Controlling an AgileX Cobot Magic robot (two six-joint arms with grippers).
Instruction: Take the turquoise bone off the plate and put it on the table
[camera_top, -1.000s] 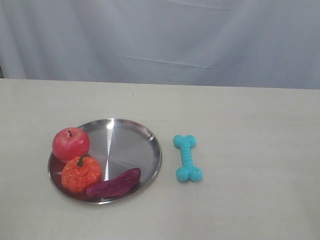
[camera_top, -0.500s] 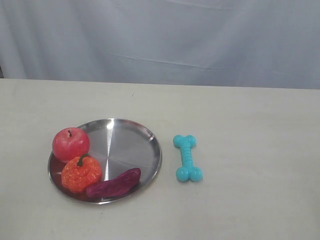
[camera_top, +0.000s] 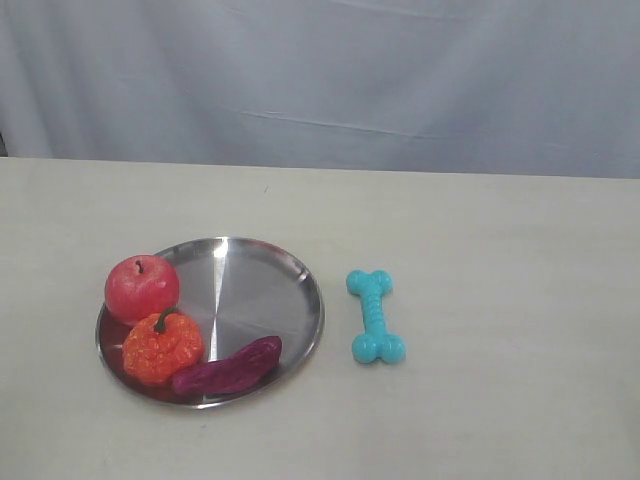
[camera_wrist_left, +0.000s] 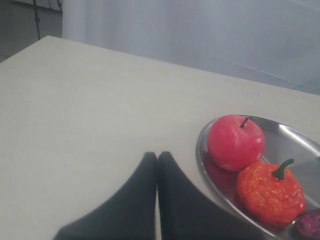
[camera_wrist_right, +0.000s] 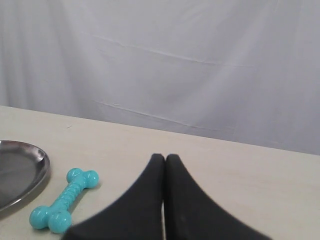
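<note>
The turquoise bone (camera_top: 376, 316) lies flat on the beige table (camera_top: 480, 240), just right of the silver plate (camera_top: 255, 290) and not touching it. The right wrist view shows the bone (camera_wrist_right: 63, 200) beside the plate's rim (camera_wrist_right: 30, 170). My right gripper (camera_wrist_right: 165, 157) is shut with nothing held, above bare table away from the bone. My left gripper (camera_wrist_left: 157, 155) is shut and empty too, beside the plate's rim (camera_wrist_left: 205, 167). Neither gripper shows in the exterior view.
On the plate sit a red apple (camera_top: 141, 288), an orange pumpkin toy (camera_top: 161, 346) and a purple sweet potato toy (camera_top: 228, 366). A grey-white curtain (camera_top: 320, 80) hangs behind the table's far edge.
</note>
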